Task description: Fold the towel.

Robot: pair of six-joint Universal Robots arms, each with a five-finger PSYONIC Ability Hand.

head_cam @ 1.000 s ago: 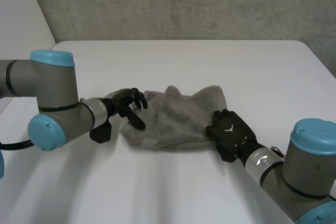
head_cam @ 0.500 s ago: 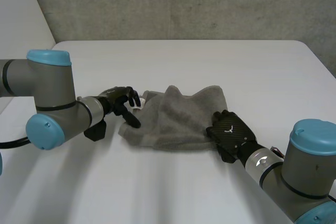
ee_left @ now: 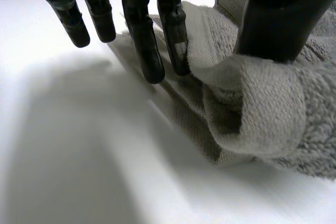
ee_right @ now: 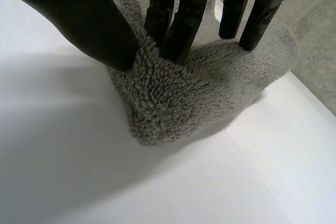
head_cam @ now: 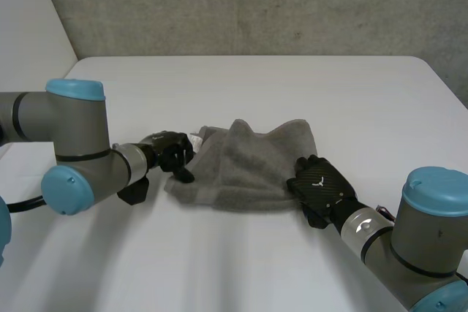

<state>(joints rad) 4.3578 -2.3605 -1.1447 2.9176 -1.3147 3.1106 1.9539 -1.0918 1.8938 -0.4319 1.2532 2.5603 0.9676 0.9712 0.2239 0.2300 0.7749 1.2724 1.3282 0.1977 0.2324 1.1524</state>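
The rumpled grey terry-cloth towel [head_cam: 245, 162] is lying in a loose heap near the middle of the smooth white table [head_cam: 292, 85], its far edge standing up in soft peaks and a small white tag showing at its left end. The left hand [head_cam: 170, 153] is working at that left edge: in its wrist view the thumb [ee_left: 281, 14] is bearing down on a rolled lip of cloth while two fingers [ee_left: 149, 51] are closing against it from the other side. This appears to be a pinch, though how much cloth lies between them is hard to judge. The right hand [head_cam: 322, 186] is gripping the near right corner, with thumb and fingers [ee_right: 181, 19] nipping a tuft of the looped pile. The step in hand is probably securing both ends before spreading or lifting. To do it well, each hand should be taking a full bite of a single layer at a true corner, not a bunched fold, since the thick, springy pile is likely to slip from a shallow grip. The two hands should then be drawing apart evenly and low, so that the limp cloth is flattening against the slick tabletop. The hemmed edge, flatter and firmer than the fluffy body, is offering the better purchase.
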